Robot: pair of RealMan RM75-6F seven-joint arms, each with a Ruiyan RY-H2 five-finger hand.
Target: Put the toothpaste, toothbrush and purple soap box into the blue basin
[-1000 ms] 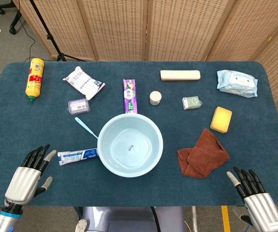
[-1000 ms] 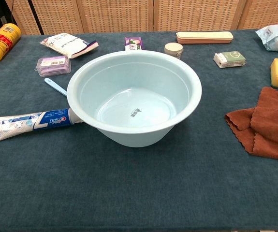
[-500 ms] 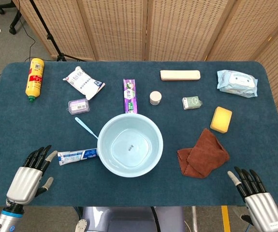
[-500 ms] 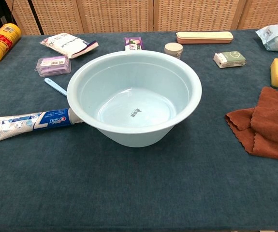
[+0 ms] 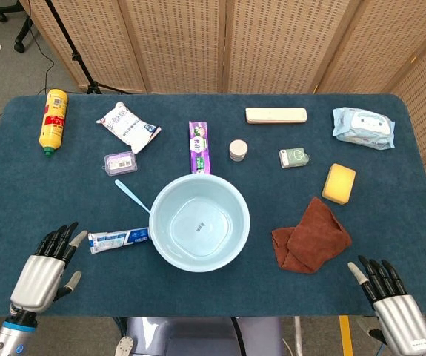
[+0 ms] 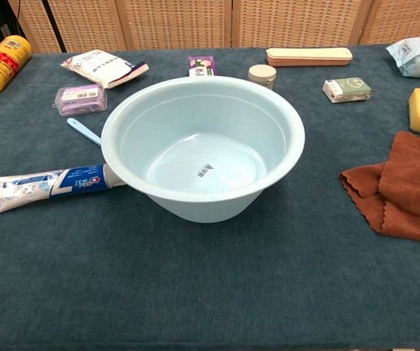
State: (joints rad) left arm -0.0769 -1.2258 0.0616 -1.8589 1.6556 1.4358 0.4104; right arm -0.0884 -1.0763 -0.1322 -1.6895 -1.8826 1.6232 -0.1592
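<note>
Blue basin (image 5: 199, 223) sits mid-worktop, empty; nothing loaded yet. Toothpaste (image 5: 118, 239) lies flat just left of it, cap end tucked against or under the basin wall, per the chest view (image 6: 49, 185). Toothbrush (image 5: 131, 195), pale blue, lies slanted behind the tube, its near end hidden by the basin rim. Purple soap box (image 5: 120, 162) sits further back on the left, apart from both. All three on the left side of the dark blue worktop (image 5: 390, 215). Judged: first step not begun; toothpaste is the nearest candidate. Left hand (image 5: 46, 269) hovers at the near left edge, fingers spread apart and pointing toward the tube's flat end, close to it but holding nothing; whether a fingertip touches it, cannot tell. Next move calls for a short reach forward and a pinch across the tube, drawing it away from the basin before lifting. Right hand (image 5: 390, 300) at the near right corner, fingers splayed, empty, well apart from the brown cloth (image 5: 311, 235).
</note>
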